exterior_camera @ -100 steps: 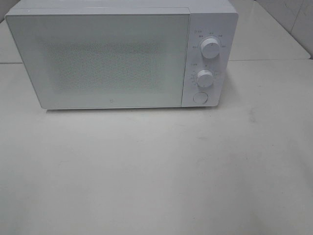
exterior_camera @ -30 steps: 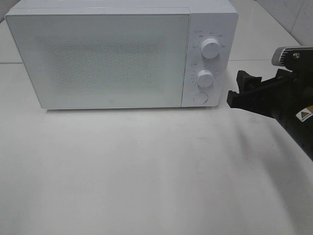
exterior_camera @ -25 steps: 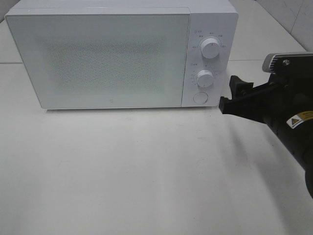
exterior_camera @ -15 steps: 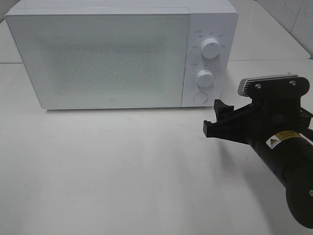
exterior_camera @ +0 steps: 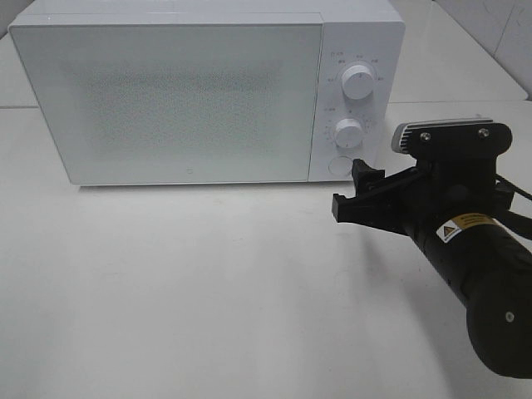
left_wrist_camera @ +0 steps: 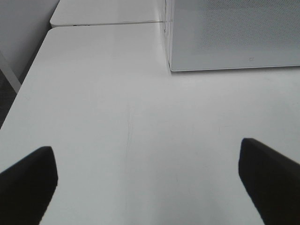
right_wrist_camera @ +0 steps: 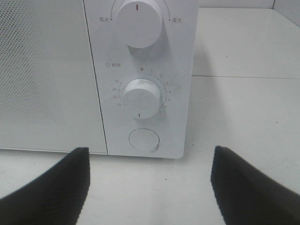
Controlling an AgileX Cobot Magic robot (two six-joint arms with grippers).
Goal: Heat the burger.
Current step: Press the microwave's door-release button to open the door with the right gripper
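The burger is out of view in every frame. The white microwave (exterior_camera: 183, 100) stands at the back of the table with its door closed. My right gripper (exterior_camera: 349, 187) is open and empty, just in front of the control panel, level with the round door button (exterior_camera: 339, 165). In the right wrist view the open gripper (right_wrist_camera: 150, 187) faces the button (right_wrist_camera: 144, 139), below the timer knob (right_wrist_camera: 142, 98) and the power knob (right_wrist_camera: 139, 21). My left gripper (left_wrist_camera: 147, 183) is open and empty over bare table, with the microwave's front corner (left_wrist_camera: 234, 33) ahead of it.
The white table (exterior_camera: 208, 291) runs in front of the microwave. A seam to a second table surface (left_wrist_camera: 103, 11) lies behind it. The table's left edge (left_wrist_camera: 28, 79) drops off beside the left gripper.
The right arm came into view from the right and moved left and toward the microwave's control panel. The microwave has not changed.
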